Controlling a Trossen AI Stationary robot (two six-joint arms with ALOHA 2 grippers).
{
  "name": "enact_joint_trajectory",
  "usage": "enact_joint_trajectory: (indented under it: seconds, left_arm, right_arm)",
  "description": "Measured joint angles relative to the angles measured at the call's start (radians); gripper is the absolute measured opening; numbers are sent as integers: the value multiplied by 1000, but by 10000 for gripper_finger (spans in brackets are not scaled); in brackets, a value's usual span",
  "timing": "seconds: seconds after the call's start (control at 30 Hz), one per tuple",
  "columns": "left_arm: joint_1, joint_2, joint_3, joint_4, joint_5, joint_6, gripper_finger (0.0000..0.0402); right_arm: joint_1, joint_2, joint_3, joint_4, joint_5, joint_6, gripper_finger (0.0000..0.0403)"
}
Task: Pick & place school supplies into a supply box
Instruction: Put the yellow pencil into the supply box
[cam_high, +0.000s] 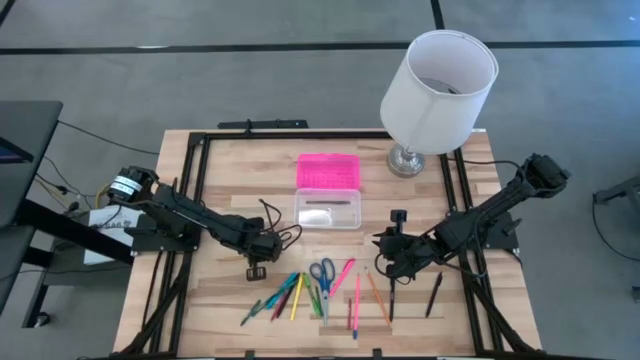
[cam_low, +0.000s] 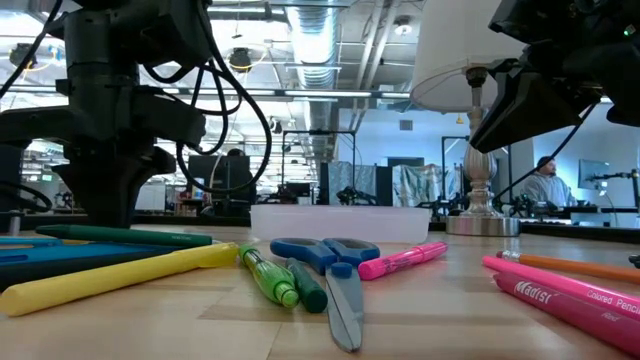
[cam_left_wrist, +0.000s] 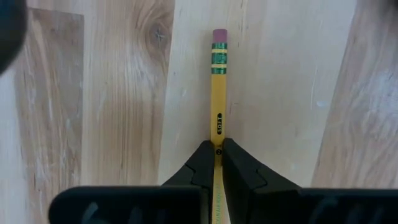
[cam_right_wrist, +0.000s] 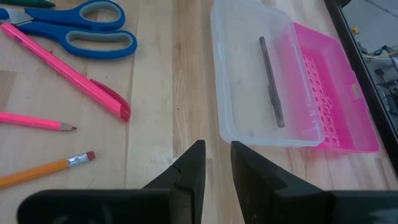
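Supply box (cam_right_wrist: 261, 93) sits open mid-table holding just 1 dark pencil (cam_right_wrist: 271, 81); left end effector (cam_left_wrist: 217, 155) clenches a yellow pencil (cam_left_wrist: 218, 87), right end effector (cam_right_wrist: 216, 163) empty, parted; most supplies remain.

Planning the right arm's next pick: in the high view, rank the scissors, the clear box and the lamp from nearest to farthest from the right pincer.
From the right pincer, empty and slightly open:
1. Clear box, beside it toward the left arm, lid open behind it.
2. Scissors, farther down the table, among the pens.
3. Lamp, at the far edge on the right arm's side.
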Motion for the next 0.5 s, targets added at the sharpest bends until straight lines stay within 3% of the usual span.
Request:
enact_joint_trajectory:
  seconds: [0.5]
  left_arm:
    - [6, 10, 152, -31, -60, 90, 2]
  right_arm:
    - [0, 0, 0, -3, 0, 2, 70]
